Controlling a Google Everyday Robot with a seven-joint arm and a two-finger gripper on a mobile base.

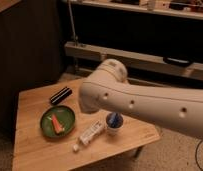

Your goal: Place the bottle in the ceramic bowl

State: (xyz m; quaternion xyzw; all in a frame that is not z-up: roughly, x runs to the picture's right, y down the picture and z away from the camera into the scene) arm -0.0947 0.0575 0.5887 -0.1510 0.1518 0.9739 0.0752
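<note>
The bottle (91, 133) is slim and white and lies on its side on the wooden table (35, 150), cap toward the front left. It is just right of the ceramic bowl (67, 116), a shallow dark green dish with an orange piece (56, 123) in it. My big white arm (140, 102) reaches in from the right above the table's back right part. My gripper does not show; it is hidden by the arm or out of view.
A black oblong case (60, 95) lies behind the bowl. A white cup with a blue thing (113, 123) stands right of the bottle, under the arm. Dark shelving (145, 55) runs behind the table, and the floor lies to the right.
</note>
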